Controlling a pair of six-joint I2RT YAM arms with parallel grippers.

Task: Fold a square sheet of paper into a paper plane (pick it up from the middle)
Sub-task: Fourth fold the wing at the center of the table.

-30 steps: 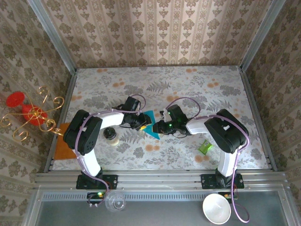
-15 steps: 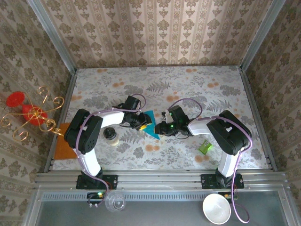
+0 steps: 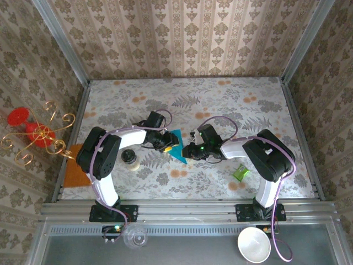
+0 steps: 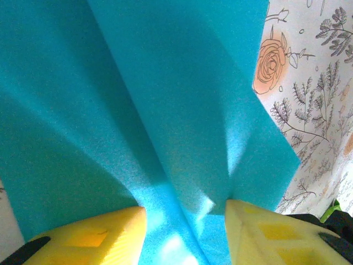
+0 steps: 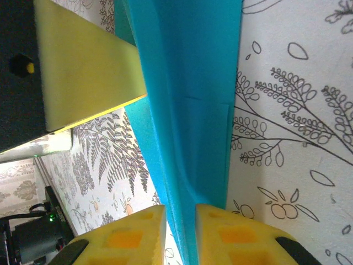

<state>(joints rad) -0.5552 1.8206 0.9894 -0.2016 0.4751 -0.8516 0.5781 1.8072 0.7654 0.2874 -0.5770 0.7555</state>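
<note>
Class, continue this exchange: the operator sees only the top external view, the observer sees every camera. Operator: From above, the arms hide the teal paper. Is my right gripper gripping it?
Observer: Not yet. The right gripper is closing on a folded edge of the teal paper with its yellow fingers.
Operator: And the left gripper?
Observer: The left gripper is open, its fingers straddling a raised crease.
Operator: Is the paper flat?
Observer: No. It is layered, with long creases converging toward the left gripper.

The left gripper [image 4: 185, 212] and right gripper [image 5: 181, 212] crowd the paper [image 3: 176, 144] mid-table. A jar [image 3: 130, 158] and a green wrapper [image 3: 240, 172] sit nearer; the far table [image 3: 220, 94] is open.
</note>
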